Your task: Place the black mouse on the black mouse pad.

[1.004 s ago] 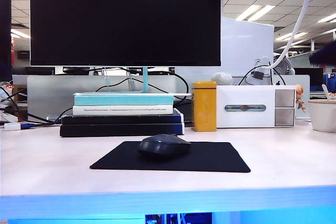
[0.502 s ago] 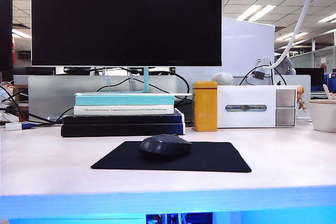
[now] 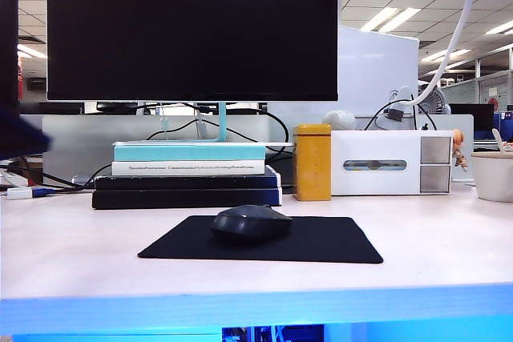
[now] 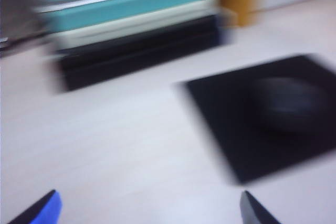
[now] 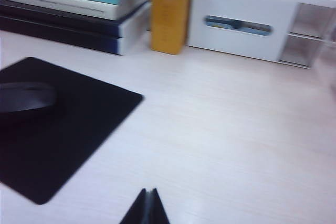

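Desk (image 3: pixel 72 254): pale wood, seen whole only in the exterior view.
Monitor (image 3: pixel 192 30): dark screen; exterior view only.
Book stack (image 3: pixel 188 174): behind the pad.
Black mouse pad (image 3: pixel 321 242): flat, mid-desk.
Black mouse (image 3: pixel 250 223): rests on the pad's left-centre, untouched.
Yellow tin (image 3: pixel 313 162): right of the books.
Left gripper (image 4: pixel 147 211): fingertips spread wide, nothing between; its blurred wrist view looks over bare desk beside the pad.
Right gripper (image 5: pixel 146 207): fingertips pressed together, empty, above bare desk beside the pad.

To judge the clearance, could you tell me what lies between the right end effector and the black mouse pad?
In the right wrist view, only bare tabletop separates the shut right end effector from the black mouse pad, which carries the black mouse.
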Controlling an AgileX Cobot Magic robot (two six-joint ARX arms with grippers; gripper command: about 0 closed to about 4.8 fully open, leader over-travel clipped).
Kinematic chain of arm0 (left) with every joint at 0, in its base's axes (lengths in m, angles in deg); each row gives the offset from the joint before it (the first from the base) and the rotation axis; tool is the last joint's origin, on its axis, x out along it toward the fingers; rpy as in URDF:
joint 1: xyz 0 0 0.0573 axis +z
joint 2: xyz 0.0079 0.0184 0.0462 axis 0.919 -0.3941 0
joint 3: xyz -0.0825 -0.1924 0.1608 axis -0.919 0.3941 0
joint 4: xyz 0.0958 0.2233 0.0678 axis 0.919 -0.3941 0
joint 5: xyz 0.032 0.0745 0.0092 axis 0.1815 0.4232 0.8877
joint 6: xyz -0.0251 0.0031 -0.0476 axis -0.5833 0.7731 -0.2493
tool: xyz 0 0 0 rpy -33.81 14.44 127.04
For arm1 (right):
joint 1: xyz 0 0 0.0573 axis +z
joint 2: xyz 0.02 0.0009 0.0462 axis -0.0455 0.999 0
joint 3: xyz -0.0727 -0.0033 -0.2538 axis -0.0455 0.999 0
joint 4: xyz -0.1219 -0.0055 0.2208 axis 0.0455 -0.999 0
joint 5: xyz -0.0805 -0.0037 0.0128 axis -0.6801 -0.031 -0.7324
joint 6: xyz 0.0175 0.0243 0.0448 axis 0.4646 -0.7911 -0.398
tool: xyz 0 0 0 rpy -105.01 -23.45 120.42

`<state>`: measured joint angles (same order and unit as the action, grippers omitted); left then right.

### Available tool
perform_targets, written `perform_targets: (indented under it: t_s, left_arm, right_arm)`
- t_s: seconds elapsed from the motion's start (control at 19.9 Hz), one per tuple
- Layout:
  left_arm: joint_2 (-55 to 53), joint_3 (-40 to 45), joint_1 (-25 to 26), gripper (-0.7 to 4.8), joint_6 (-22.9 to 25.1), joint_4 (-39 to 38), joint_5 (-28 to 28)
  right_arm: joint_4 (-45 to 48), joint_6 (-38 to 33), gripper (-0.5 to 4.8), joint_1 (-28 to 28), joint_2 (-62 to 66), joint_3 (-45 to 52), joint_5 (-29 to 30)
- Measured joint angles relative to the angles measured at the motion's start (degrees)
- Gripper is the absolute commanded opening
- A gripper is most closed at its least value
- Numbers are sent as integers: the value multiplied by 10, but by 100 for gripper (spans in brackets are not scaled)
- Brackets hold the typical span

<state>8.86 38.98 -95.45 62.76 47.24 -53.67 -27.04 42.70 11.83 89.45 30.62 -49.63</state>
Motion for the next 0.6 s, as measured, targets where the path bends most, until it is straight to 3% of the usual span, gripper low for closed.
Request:
perform_targets:
  t_s: [0.1,0.25,0.35,0.6]
  left_arm:
    - [0,0,-1,479,0,-7,-37]
    - [27,0,4,479,-9,-4,24]
    - [71,0,28,479,1,6,29]
    - [225,0,129,479,-17,-157,-13]
  right_arm:
    - [0,0,-1,0,0,0,3]
    - [-2,0,-1,0,0,0,5]
    - [-4,0,-1,0,0,0,6]
    - [-1,1,-1,0,0,0,16]
